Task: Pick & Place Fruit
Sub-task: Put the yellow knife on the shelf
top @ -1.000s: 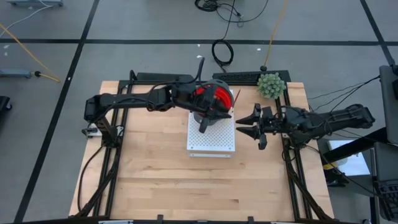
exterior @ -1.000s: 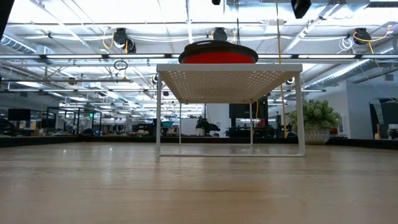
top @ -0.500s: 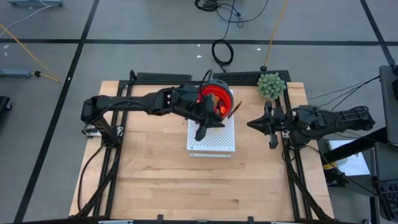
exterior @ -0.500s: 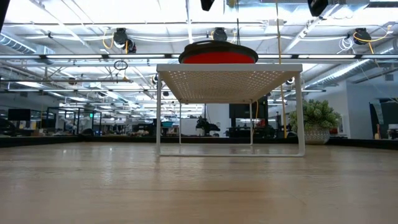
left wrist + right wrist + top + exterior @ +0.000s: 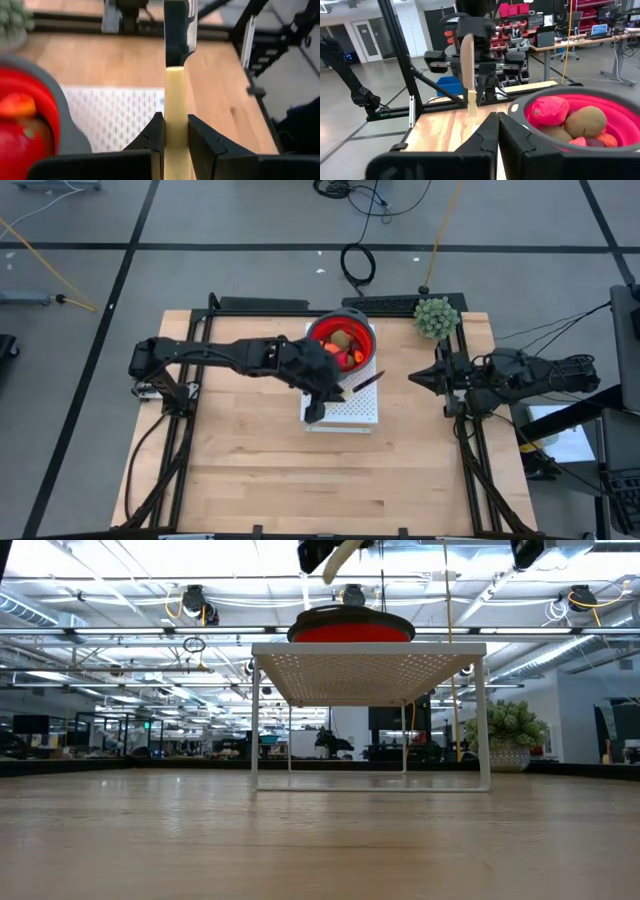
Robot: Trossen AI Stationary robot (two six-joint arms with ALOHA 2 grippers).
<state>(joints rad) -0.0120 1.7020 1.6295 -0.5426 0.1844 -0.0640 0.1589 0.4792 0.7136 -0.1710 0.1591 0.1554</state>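
Left gripper fingers, clamped on the knife, have swung off the fruit bowl — now uncovered; right gripper fingers just closed, empty.

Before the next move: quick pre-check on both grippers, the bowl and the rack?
1. Left gripper shut on the pale yellow knife handle: ok.
2. Dark knife blade pointing away from the bowl, over the rack: ok.
3. Red bowl with grey rim seated on the white perforated rack: ok.
4. Toy fruit all inside the bowl: ok.
5. Right gripper shut, empty, parked beside the rack: ok.
6. Green spiky plant well away from the left arm: ok.
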